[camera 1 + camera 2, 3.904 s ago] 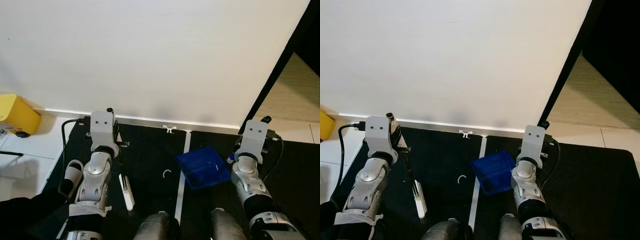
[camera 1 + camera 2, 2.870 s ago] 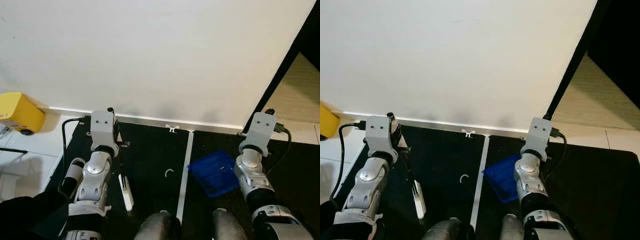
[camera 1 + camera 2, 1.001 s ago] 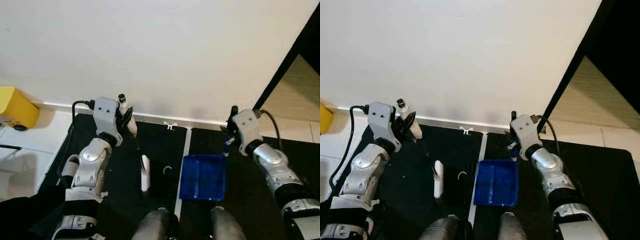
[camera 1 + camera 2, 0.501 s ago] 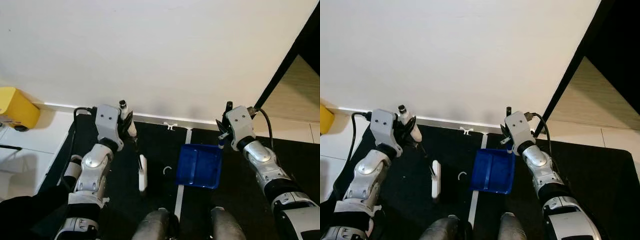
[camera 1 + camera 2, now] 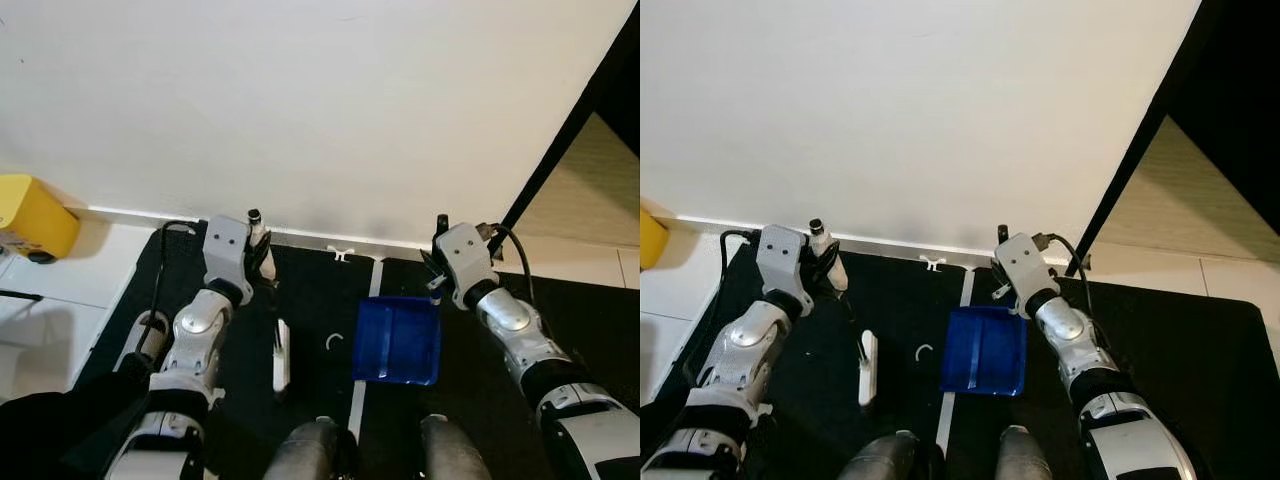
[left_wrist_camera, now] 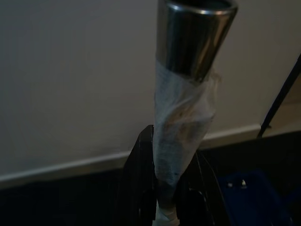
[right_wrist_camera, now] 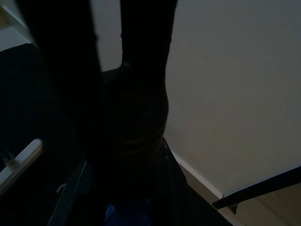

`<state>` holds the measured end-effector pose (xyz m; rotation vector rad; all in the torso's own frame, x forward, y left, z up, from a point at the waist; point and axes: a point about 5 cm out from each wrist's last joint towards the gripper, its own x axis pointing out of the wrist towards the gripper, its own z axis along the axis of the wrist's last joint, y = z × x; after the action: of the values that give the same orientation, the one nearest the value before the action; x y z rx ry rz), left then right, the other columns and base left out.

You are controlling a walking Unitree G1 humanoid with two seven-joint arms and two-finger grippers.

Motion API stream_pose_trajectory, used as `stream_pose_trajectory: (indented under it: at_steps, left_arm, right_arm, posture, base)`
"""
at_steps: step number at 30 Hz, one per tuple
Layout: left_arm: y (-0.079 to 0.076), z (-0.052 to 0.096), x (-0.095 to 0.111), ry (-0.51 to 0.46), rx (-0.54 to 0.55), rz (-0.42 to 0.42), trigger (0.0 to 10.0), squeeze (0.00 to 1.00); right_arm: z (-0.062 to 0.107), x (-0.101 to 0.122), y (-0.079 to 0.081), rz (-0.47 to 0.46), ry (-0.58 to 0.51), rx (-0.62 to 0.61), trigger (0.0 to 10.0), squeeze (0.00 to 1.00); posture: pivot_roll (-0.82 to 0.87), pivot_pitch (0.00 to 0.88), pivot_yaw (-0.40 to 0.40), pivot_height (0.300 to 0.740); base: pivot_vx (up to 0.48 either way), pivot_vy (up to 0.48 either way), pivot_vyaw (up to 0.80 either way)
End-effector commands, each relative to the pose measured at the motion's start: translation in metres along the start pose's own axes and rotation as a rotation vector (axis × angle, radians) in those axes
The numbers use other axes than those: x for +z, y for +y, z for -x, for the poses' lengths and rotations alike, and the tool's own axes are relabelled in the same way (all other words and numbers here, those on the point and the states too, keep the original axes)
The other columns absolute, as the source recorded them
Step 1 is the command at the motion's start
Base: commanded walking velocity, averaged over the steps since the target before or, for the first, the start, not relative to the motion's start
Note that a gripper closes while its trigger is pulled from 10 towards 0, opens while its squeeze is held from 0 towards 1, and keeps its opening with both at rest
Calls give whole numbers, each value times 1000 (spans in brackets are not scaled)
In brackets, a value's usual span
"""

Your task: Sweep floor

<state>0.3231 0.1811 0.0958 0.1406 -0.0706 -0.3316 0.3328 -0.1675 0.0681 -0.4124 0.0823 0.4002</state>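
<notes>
My left gripper [image 5: 262, 262] is shut on the taped handle [image 6: 181, 127] of a small broom. The broom's white brush head [image 5: 281, 355] rests on the black mat [image 5: 310, 300]. My right gripper [image 5: 435, 278] is shut on the handle of a blue dustpan [image 5: 397, 340], which lies flat on the mat just right of a white tape line [image 5: 362, 360]. A small white curled scrap [image 5: 333, 343] lies between the brush head and the dustpan. In the right wrist view the fingers [image 7: 141, 61] are dark around the handle.
A white wall [image 5: 320, 110] stands close ahead, with a small white clip [image 5: 342, 254] at its base. A yellow box [image 5: 30, 225] sits at the left on pale tiles. A dark door edge [image 5: 560, 140] slants at the right. My feet [image 5: 315, 455] are at the bottom.
The right arm turned the tilted dustpan down flat beside the tape line. The left arm raised the broom handle and shifted the brush head right toward the scrap.
</notes>
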Motion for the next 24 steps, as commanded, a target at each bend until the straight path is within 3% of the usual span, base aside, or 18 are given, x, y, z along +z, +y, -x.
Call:
stream_pose_trajectory:
  at_steps: [1,6,12,24]
  left_arm:
    - [-1,-5,4,-23,-32,-27,10000,0]
    - [-9,-22,10,-18,-112,-74,10000,0]
    - [-14,-29,9,1,-127,-86,10000,0]
    - [-9,-20,6,-57,-62,-70,10000,0]
  right_arm:
    - [-2,-1,5,19,18,30,10000,0]
    - [-7,-2,8,-6,75,53,10000,0]
    - [-16,5,3,-47,111,50,10000,0]
    - [-21,9,0,-62,147,89,10000,0]
  posture:
    - [37,129,68,740]
    - [13,148,72,740]
    - [1,164,74,740]
    - [29,205,42,740]
  base:
    - [0,0,0]
    - [0,0,0]
    - [0,0,0]
    - [0,0,0]
